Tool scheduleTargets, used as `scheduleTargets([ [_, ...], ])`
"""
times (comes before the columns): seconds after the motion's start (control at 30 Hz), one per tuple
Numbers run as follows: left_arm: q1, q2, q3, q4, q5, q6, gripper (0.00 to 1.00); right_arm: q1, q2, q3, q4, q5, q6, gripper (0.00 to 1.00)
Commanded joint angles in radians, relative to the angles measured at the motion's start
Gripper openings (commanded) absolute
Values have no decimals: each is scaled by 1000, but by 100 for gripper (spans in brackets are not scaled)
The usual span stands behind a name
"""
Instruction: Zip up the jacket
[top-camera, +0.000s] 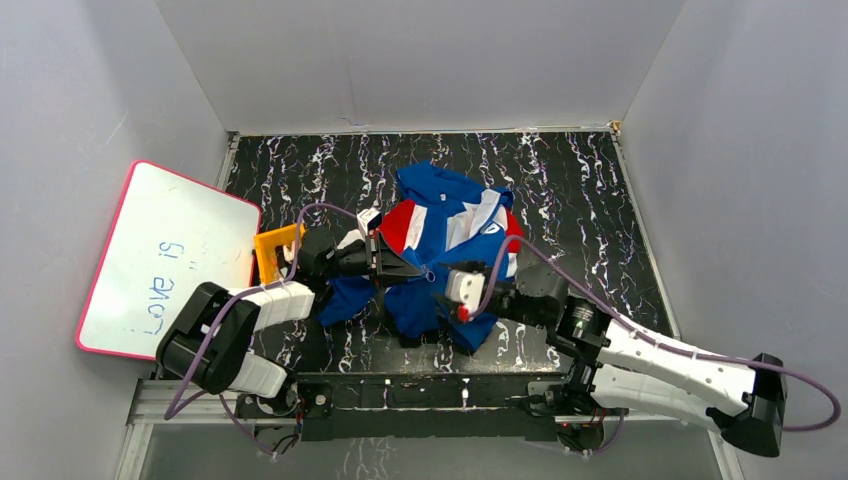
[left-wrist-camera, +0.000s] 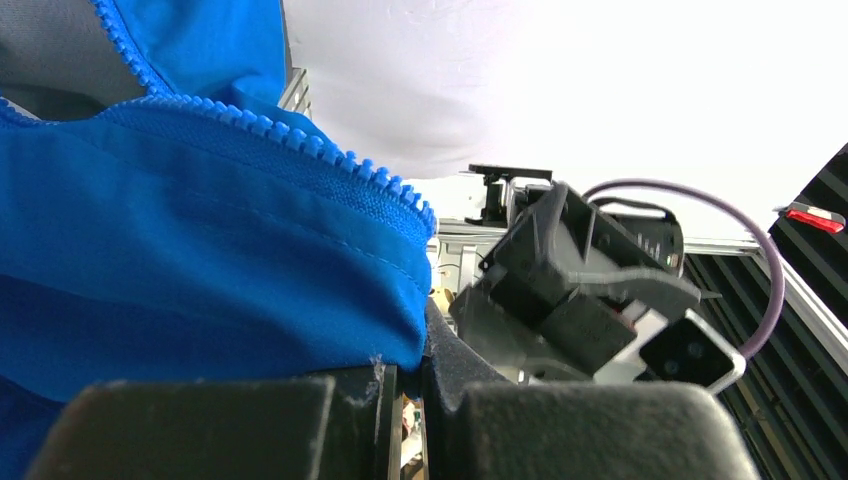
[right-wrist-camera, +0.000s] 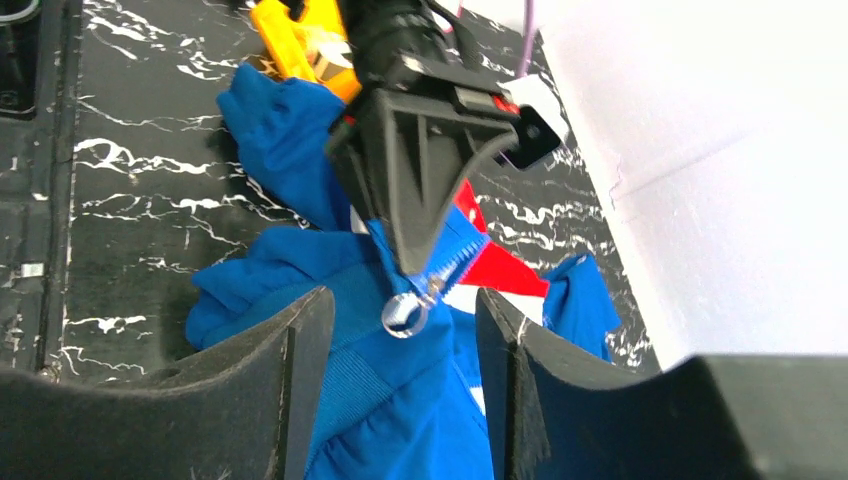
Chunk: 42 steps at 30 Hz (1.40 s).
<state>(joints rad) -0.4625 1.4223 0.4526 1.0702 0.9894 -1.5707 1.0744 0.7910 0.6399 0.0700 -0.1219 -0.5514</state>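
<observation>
Right claw (right-wrist-camera: 402, 300) stands open, jaws straddling the small silver ring-shaped zipper pull (right-wrist-camera: 404, 318). Left claw (right-wrist-camera: 415, 250), close beside it, is clamped on the soft royal-blue fabric jacket (top-camera: 440, 215), crumpled at the centre of the black marbled tabletop (top-camera: 580, 200). Expect limp, light cloth that bunches; grip the pull only. Top view shows the pull; left wrist view shows the blue zipper teeth (left-wrist-camera: 300, 140).

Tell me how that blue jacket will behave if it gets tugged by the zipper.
Probably floppy: the jacket lies crumpled in folds. Likely to bunch rather than slide, though the left gripper pinches its zipper edge. The small ring-shaped pull may swing away.
</observation>
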Motion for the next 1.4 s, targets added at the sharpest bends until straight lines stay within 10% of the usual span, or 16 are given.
scheduleTargets([
  [0.0,10,-12,24,36,38,-14,0,137,33,4,122,249,-181,59],
  [1.37,9,-26,17,32,92,3,0,233,143,-44,131,463,-282,41],
])
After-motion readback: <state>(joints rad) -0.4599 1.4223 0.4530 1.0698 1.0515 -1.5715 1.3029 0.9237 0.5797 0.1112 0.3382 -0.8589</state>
